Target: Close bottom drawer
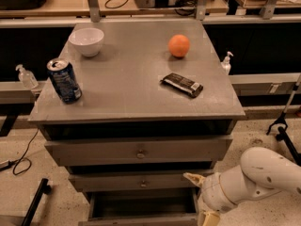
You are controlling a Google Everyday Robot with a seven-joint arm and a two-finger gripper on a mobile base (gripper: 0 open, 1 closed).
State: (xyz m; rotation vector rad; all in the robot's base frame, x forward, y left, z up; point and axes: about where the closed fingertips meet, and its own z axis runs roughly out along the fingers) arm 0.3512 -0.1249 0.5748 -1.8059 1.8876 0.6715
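While the bottom drawer stands pulled out at the foot of the grey cabinet, my gripper sits at the cabinet's lower right corner, just beside that drawer's right side, its two fingers spread apart, holding nothing. A soda can stands on the cabinet's top.

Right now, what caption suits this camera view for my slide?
Open gripper at the right front corner of the pulled-out bottom drawer.
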